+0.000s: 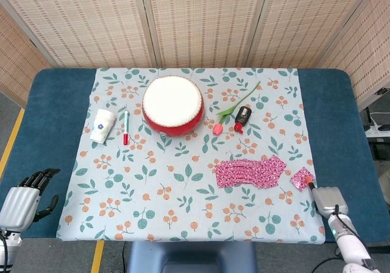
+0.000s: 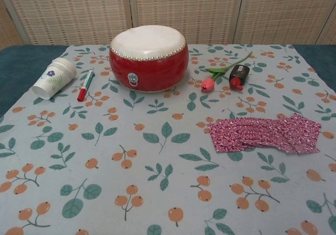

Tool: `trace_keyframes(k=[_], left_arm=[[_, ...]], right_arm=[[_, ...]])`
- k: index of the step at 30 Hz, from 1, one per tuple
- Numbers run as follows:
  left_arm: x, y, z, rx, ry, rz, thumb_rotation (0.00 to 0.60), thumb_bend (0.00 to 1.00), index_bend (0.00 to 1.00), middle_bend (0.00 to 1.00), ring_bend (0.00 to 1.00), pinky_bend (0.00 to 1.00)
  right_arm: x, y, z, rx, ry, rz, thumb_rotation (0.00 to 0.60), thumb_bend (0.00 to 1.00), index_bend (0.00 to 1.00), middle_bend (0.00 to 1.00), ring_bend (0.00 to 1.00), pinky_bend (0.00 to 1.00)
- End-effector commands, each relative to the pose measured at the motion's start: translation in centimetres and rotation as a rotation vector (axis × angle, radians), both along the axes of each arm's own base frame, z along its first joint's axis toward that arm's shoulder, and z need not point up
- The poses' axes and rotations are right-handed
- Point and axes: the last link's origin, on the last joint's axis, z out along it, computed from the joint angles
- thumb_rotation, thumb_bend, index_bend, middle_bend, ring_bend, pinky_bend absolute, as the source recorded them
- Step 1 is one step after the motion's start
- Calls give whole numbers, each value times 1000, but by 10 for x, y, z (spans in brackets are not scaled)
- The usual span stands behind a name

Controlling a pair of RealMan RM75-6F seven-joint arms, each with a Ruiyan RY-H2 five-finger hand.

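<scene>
A fanned-out row of pink-and-white patterned cards (image 1: 250, 172) (image 2: 252, 135) lies on the right of the flowered tablecloth (image 1: 183, 181). A small pink card (image 1: 301, 178) of the same pattern lies just right of it, separated by a narrow gap in the head view. My right hand (image 1: 328, 198) is at the table's near right edge, and its orange fingertip (image 1: 310, 186) pinches the card's near corner. It does not show in the chest view. My left hand (image 1: 25, 195) hangs off the near left corner, fingers apart and holding nothing.
A red drum (image 1: 173, 105) (image 2: 149, 58) stands at the back centre. Left of it lie a paper cup (image 1: 102, 125) on its side and a red-capped marker (image 1: 126, 128). A tulip (image 1: 231, 108) and a small black bottle (image 1: 242, 118) lie to its right.
</scene>
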Motion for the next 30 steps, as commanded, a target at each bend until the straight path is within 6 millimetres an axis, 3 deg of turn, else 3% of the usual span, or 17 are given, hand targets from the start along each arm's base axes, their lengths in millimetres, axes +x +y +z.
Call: trace_keyframes(k=[1,6,13,20,24,30], left_arm=[[0,0,0,1,0,0,600,423,187,216,237,365],[-1,1,1,2,-4,5,600,424,187,216,237,366],[-1,1,0,-1,-4,6,600,424,188,216,237,366],[-2,2,1,-2,-7,11,600,424,188,217,238,366],[-2,2,0,-7,-5,10,600,423,188,219,238,366],[-2,2,-1,-9,-1,13,600,424,188,231,252,367]], right_arm=[[2,4,3,9,2,4,600,882,303,832,941,826],[12,9,4,10,-34,29,600,882,386,833,941,820],[34,9,7,-45,-132,132,600,882,378,832,940,818],[42,6,7,-77,-183,177,600,881,372,833,940,818],[41,-3,0,-105,-199,206,600,881,320,833,940,818],[38,-19,-15,-109,-225,181,600,891,155,832,940,818]])
